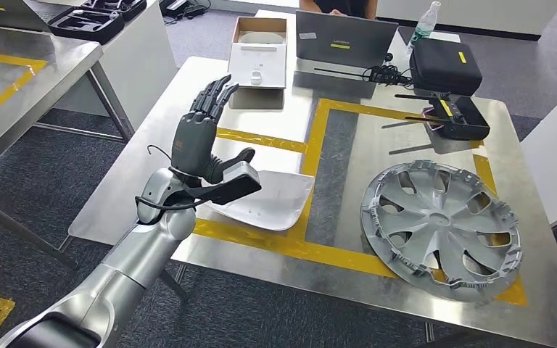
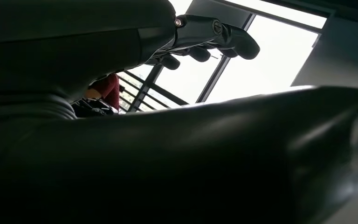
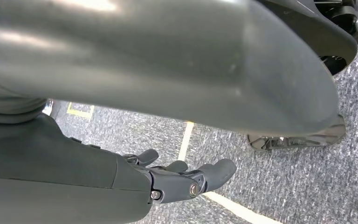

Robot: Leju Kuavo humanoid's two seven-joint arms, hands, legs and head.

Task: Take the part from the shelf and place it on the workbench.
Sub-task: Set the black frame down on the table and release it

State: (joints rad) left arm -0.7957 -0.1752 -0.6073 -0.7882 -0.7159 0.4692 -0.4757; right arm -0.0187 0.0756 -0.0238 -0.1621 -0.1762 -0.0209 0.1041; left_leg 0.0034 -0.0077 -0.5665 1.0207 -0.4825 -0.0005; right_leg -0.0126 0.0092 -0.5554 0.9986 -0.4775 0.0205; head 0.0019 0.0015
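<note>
The white curved part (image 1: 270,197) lies on the steel workbench (image 1: 188,94), across the yellow tape line near the front edge. My left hand (image 1: 201,130) is raised just above the part's left end, its fingers straight, spread and pointing up, with nothing in them. The wrist hides that end of the part. In the left wrist view the dark fingers (image 2: 214,36) stand free against a bright window. My right hand (image 3: 182,179) hangs low over grey carpet, fingers loosely extended and holding nothing.
A grey wheel cover (image 1: 439,226) lies on the right of the bench. At the back are an open white box (image 1: 259,54), a laptop (image 1: 342,40), a black case (image 1: 446,65) and a black router (image 1: 457,116). Another steel table (image 1: 14,87) stands to the left.
</note>
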